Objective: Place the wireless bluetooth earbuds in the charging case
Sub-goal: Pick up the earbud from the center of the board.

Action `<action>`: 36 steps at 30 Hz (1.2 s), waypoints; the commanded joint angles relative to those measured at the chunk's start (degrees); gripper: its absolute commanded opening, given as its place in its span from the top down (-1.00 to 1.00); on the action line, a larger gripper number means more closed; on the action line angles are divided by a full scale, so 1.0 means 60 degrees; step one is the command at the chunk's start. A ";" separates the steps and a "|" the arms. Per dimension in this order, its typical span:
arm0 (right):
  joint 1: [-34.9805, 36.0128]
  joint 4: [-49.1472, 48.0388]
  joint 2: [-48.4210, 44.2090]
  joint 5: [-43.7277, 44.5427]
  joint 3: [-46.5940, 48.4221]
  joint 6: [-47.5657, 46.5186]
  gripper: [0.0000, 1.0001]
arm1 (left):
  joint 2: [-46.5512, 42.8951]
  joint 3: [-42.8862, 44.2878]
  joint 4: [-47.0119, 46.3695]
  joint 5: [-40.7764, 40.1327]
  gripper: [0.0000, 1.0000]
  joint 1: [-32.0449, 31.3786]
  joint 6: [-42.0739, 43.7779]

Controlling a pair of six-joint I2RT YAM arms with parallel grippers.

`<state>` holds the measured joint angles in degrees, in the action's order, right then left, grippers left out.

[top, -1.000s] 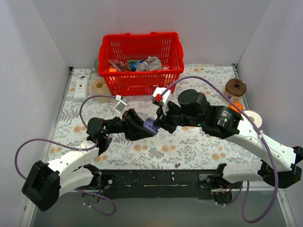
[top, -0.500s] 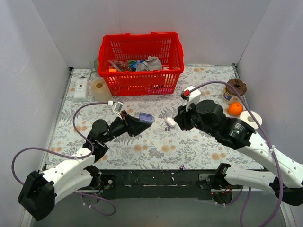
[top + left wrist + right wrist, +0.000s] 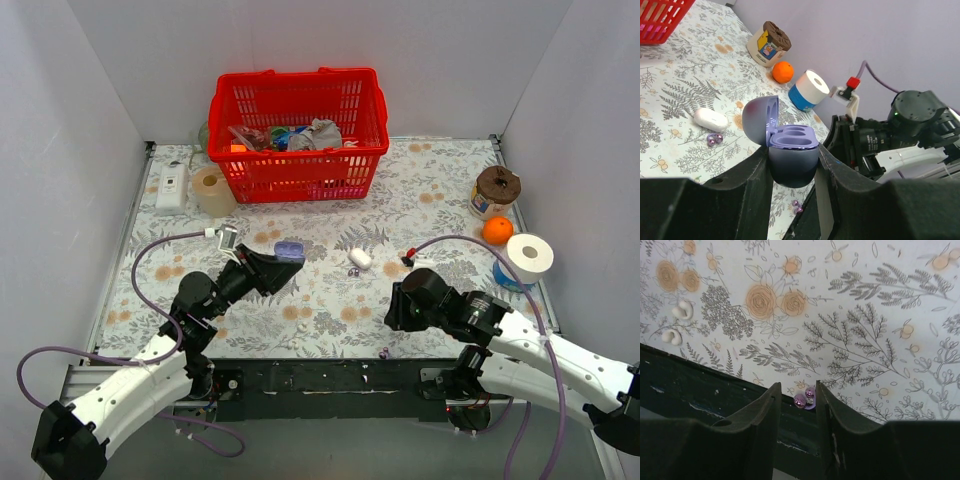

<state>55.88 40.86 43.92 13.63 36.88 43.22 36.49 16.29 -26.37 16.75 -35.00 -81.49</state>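
Note:
My left gripper (image 3: pixel 283 254) is shut on the open lavender-blue charging case (image 3: pixel 792 155), held above the table left of centre with its two hollows up; the case also shows in the top view (image 3: pixel 289 248). One purple earbud (image 3: pixel 805 397) lies at the table's front edge, just beyond and between the tips of my open right gripper (image 3: pixel 797 386), close to the right finger. It also shows in the top view (image 3: pixel 384 352), below my right gripper (image 3: pixel 393 318). The other earbud (image 3: pixel 352 270) lies mid-table, and shows in the left wrist view (image 3: pixel 715 140).
A white capsule (image 3: pixel 361 258) lies beside the mid-table earbud. A red basket (image 3: pixel 300 135) stands at the back, a tape roll (image 3: pixel 212 187) to its left. A jar (image 3: pixel 497 190), an orange (image 3: pixel 496 230) and a paper roll (image 3: pixel 528 256) stand at the right. White bits (image 3: pixel 682 310) lie near the front.
The grippers were together at mid-table. My left gripper drew back left with the case. My right arm swung back to the front edge, over the earbud lying there.

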 commanded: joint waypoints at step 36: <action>0.0853 -0.1492 0.1088 -0.1627 -0.2383 0.2391 0.22 | -0.0676 -0.0343 0.0674 -0.0082 1.00 -0.0099 0.0003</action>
<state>60.77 35.05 49.63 2.68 22.63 56.84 33.15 14.39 -22.96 16.32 -35.38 -82.24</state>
